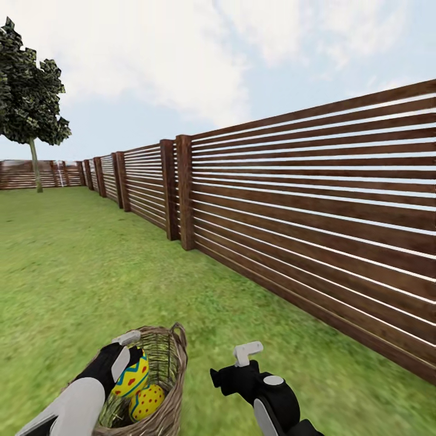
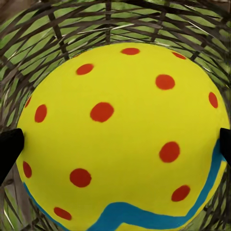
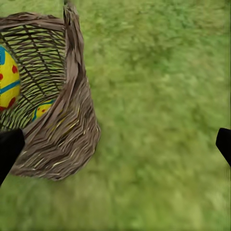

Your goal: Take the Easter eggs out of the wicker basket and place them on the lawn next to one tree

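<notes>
Left gripper (image 1: 127, 357) clenched on upper Easter egg (image 1: 133, 376) inside wicker basket (image 1: 172, 357) on lawn (image 1: 91, 266); second egg (image 1: 147, 401) beneath. Right gripper (image 1: 233, 366) released, beside basket.

Wicker basket (image 1: 158, 363): brown woven cane, open weave, rough and matt, with coarser twisted strands at the rim. Upper Easter egg (image 1: 132, 375) and lower egg (image 1: 147, 401): smooth, hard-looking shells, painted yellow with red dots and blue-edged bands, faintly satin. Lawn (image 1: 79, 266): short, mottled green grass, matt and uneven. Fence (image 1: 303, 200): dark brown wooden slats, smooth, with a slight sheen. Left tool (image 1: 124, 354) and right tool (image 1: 233, 363): black casing with white parts, smooth, plastic-like, semi-matt.
</notes>
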